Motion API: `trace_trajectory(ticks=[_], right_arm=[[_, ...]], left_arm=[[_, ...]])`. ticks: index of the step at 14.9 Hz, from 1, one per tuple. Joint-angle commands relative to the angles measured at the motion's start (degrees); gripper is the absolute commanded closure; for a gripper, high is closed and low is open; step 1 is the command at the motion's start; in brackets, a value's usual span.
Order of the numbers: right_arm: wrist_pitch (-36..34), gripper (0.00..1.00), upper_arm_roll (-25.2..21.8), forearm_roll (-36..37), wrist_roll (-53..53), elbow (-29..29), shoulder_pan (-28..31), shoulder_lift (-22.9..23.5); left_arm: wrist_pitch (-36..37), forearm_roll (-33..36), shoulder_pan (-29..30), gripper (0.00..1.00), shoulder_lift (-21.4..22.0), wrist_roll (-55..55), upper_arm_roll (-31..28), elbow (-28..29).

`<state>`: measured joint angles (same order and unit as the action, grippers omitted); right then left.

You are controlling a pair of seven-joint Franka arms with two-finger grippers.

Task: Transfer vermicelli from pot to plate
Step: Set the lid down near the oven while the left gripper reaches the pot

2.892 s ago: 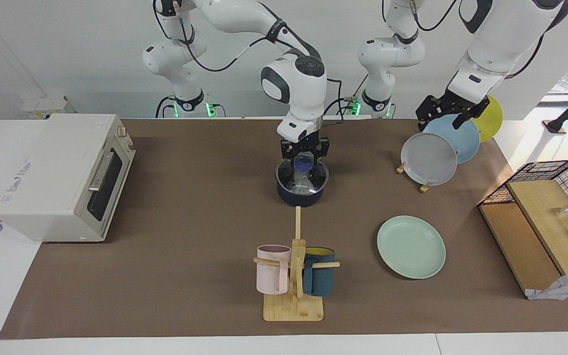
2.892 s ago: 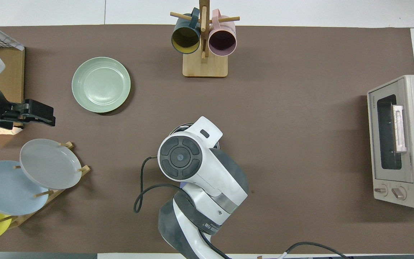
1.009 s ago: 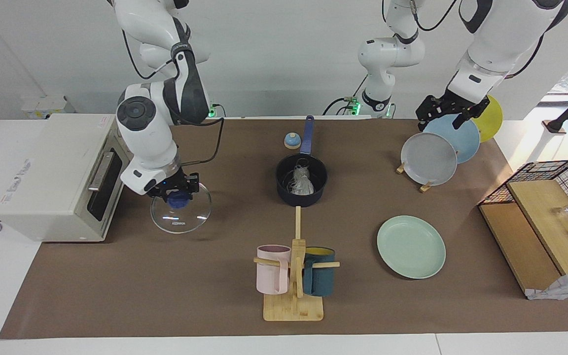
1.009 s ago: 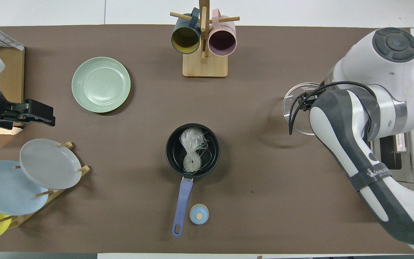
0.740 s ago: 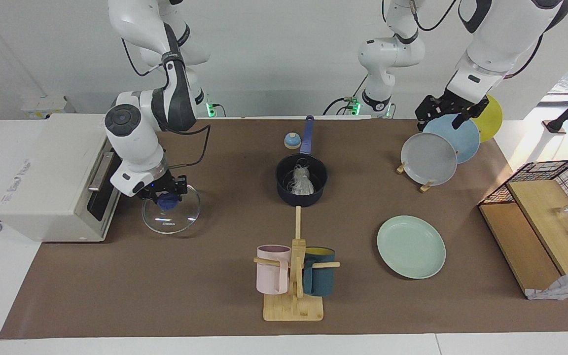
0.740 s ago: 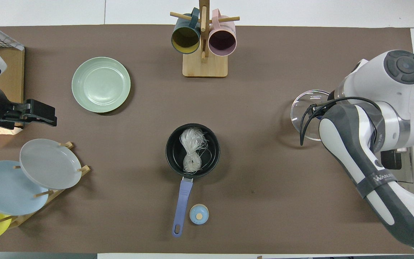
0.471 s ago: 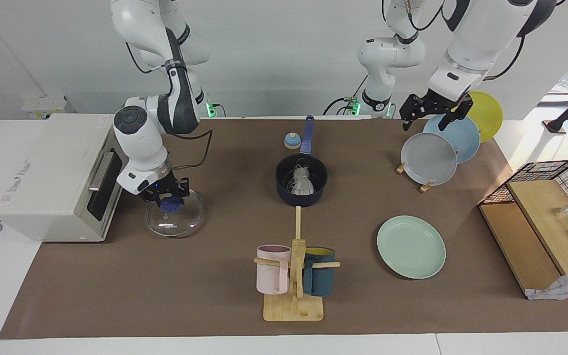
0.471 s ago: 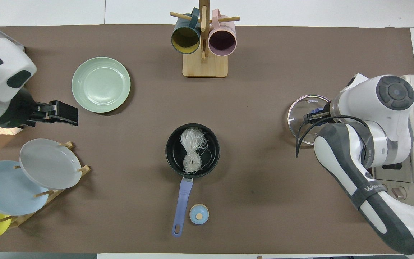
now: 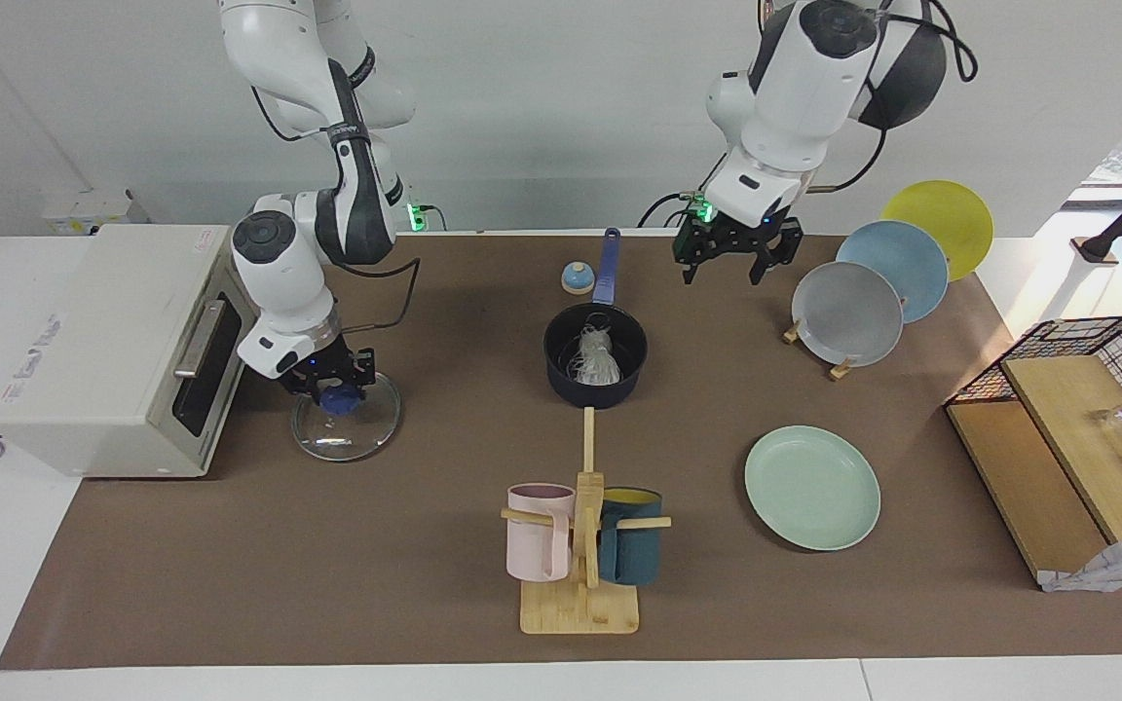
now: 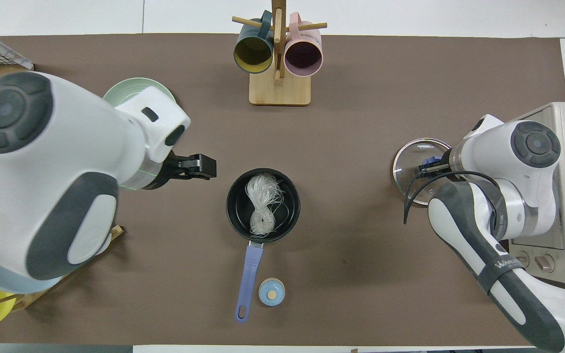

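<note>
The dark navy pot (image 9: 595,387) stands mid-table, its blue handle (image 9: 607,263) pointing toward the robots. The whitish vermicelli (image 9: 594,358) lies in it and also shows in the overhead view (image 10: 262,203). The mint-green plate (image 9: 812,487) lies empty, farther from the robots, toward the left arm's end; in the overhead view the left arm hides most of the plate (image 10: 124,87). My left gripper (image 9: 729,265) is open and empty in the air, beside the pot on the plate-rack side. My right gripper (image 9: 335,394) is shut on the blue knob of the glass lid (image 9: 347,428), which rests on the table beside the oven.
A toaster oven (image 9: 113,341) stands at the right arm's end. A wooden mug rack (image 9: 580,574) with a pink mug (image 9: 540,545) and a teal mug (image 9: 631,550) stands farther than the pot. A rack holds grey (image 9: 848,312), light blue and yellow plates. A small blue knob-like thing (image 9: 576,278) lies by the handle.
My right gripper lifted the glass lid off the pot, carried it toward the oven and lowered it flat onto the table. My left gripper has swung from over the plate rack toward the pot.
</note>
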<state>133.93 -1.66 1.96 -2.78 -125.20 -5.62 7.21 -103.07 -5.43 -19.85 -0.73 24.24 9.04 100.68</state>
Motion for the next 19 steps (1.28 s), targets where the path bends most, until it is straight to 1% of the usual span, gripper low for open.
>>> trace_trajectory(ticks=[1, 2, 3, 5, 7, 9, 12, 13, 16, 18, 19], right_arm=[[1.42, 0.30, 0.78, 0.42, -1.27, -2.59, 1.75, -2.11], [1.33, 0.19, 0.78, 0.42, -1.00, -2.50, 1.66, -2.11], [1.33, 0.01, 0.78, 0.42, -0.91, -2.33, 1.66, -2.03], [0.63, 0.00, 0.78, 0.42, -1.26, -1.63, 1.75, -1.85], [-2.08, 0.00, 0.78, 0.42, -2.31, 0.74, 1.75, -1.85], [-10.92, 0.00, 0.78, 0.33, -2.41, 6.26, 1.75, -2.37], [-24.20, 0.00, 0.52, 0.24, -2.23, 14.96, 2.10, -4.39], [-27.90, 0.00, 0.51, 0.24, -2.06, 17.60, 2.01, -4.75], [-39.41, 0.00, 0.34, 0.50, -1.09, 28.05, 2.27, -4.66], [-47.41, 0.00, 0.34, 0.59, -1.09, 34.65, 3.24, -4.66], [-49.62, 0.00, 0.34, 0.51, -1.18, 36.76, 3.42, -4.66]], left_arm=[[-6.77, -1.08, -4.93, 0.00, -5.14, 3.26, -0.95, 1.27], [-9.23, -1.08, -5.90, 0.00, -6.55, 3.71, -0.95, 2.23], [-11.95, -0.99, -6.25, 0.00, -7.52, 3.71, -0.95, 3.89], [-17.66, -1.08, -8.97, 0.00, -7.44, 4.41, -0.95, 8.98], [-20.50, -1.08, -9.60, 0.00, -7.79, 5.29, -0.95, 11.55], [-21.29, -1.08, -9.86, 0.00, -8.06, 5.38, -0.95, 12.61], [-21.56, -1.08, -10.30, 0.00, -8.32, 6.34, -0.95, 13.84], [-21.73, -1.08, -10.65, 0.00, -8.41, 7.22, -0.95, 13.93], [-24.89, -1.08, -11.79, 0.00, -8.93, 9.42, -0.95, 15.25], [-25.60, -1.08, -12.15, 0.00, -10.25, 10.48, -0.95, 15.34], [-25.60, -0.99, -12.41, 0.00, -10.43, 10.57, -0.95, 15.34]])
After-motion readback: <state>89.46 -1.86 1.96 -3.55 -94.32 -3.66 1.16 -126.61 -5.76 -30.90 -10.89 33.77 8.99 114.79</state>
